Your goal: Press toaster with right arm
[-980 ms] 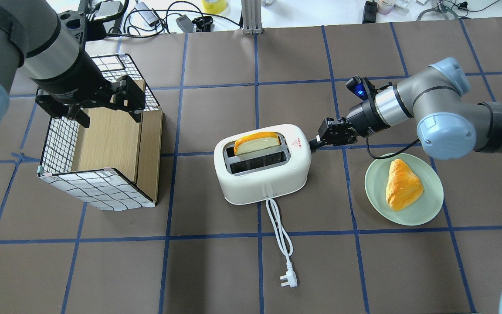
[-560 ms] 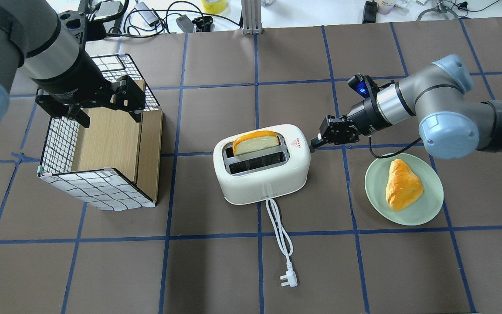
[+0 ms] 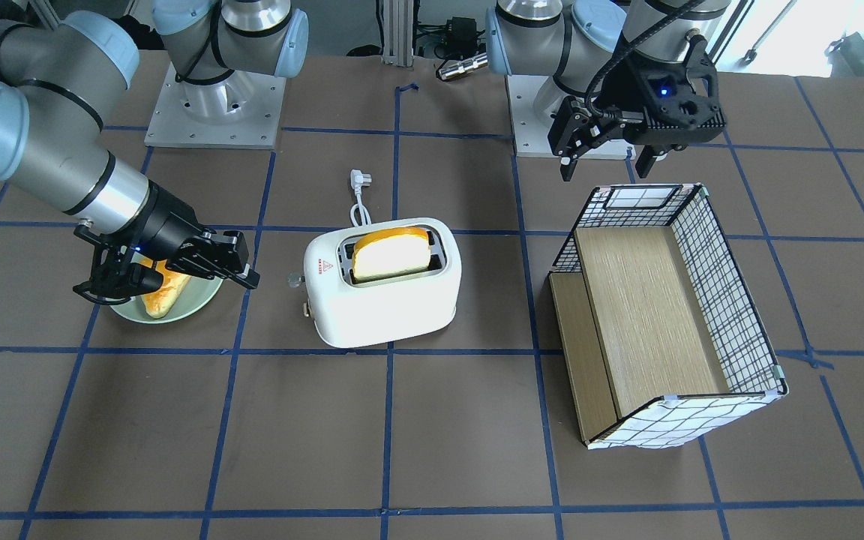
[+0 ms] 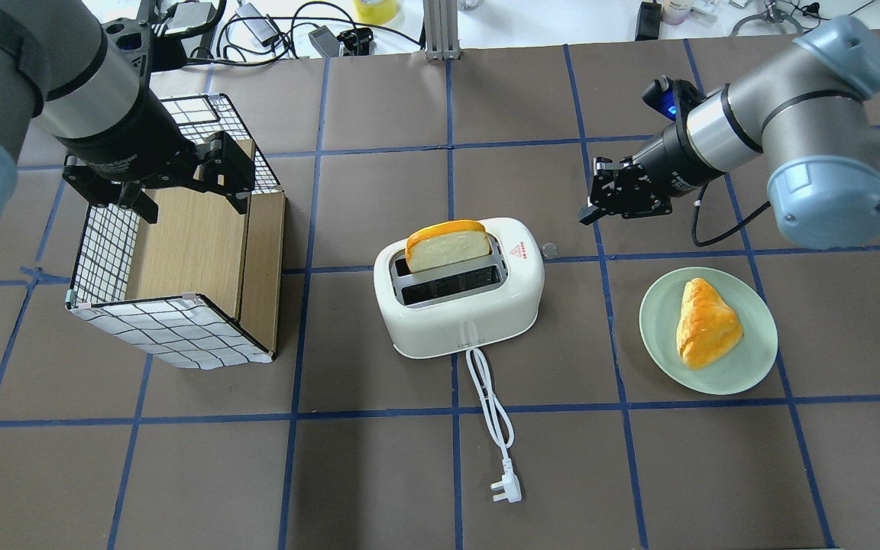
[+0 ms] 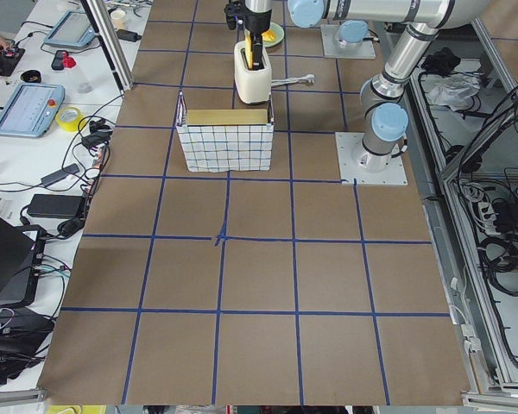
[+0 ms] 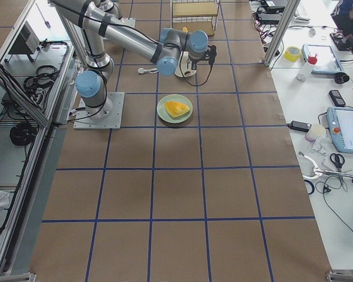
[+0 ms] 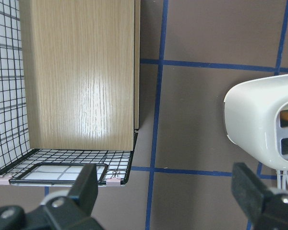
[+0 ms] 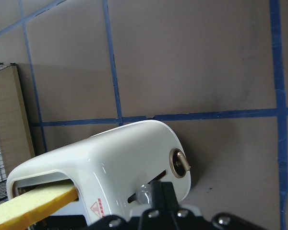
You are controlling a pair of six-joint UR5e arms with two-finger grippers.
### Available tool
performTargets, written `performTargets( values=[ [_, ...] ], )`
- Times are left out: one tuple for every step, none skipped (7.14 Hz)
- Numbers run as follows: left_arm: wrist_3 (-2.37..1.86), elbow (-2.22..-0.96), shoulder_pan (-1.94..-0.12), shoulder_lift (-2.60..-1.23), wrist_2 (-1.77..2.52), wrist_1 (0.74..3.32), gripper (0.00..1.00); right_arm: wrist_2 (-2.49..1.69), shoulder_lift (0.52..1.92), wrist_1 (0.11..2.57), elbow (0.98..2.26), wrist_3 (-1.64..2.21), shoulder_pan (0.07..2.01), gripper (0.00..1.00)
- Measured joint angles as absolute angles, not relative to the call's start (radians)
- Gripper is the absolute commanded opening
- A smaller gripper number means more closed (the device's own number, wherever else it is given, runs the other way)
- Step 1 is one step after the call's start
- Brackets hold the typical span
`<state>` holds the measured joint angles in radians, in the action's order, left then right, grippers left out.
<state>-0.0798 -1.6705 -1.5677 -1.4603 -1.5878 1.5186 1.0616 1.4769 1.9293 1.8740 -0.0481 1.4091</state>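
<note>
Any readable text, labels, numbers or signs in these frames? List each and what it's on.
Toaster, top: red triangle warning sign with a line of red print under it, too small to read.
Left arm, black wrist: pale print, too blurred to read.
Nothing else can be read, and no numbers show.

Open mat [image 4: 567, 200] btwn right end effector [image 4: 587, 217] & toaster [image 4: 459, 315]; plate [image 4: 663, 325] nearby.
</note>
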Motion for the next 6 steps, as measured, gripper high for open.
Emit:
performTargets(
  values=[
    [-0.080, -1.670, -1.568, -1.460, -1.588, 1.519, 1.00, 1.181, 1.497, 1.879, 1.808, -0.020, 1.447, 0.00],
    [-0.080, -1.670, -1.568, -1.460, -1.589, 1.519, 1.00, 1.300, 1.503, 1.805, 1.722, 0.012, 1.494, 0.00],
    [-0.080, -1.670, -1.568, -1.460, -1.589, 1.519, 1.00, 1.402, 1.501, 1.716, 1.627, 0.052, 1.537, 0.00],
    [-0.080, -1.670, -1.568, -1.460, -1.588, 1.519, 1.00, 1.464, 1.496, 1.639, 1.547, 0.081, 1.564, 0.00],
    [-0.080, -1.670, -1.568, -1.460, -1.588, 1.519, 1.00, 1.507, 1.493, 1.585, 1.494, 0.105, 1.576, 0.27],
    [-0.080, -1.670, -1.568, -1.460, -1.588, 1.519, 1.00, 1.553, 1.490, 1.556, 1.468, 0.121, 1.584, 0.86]
  ],
)
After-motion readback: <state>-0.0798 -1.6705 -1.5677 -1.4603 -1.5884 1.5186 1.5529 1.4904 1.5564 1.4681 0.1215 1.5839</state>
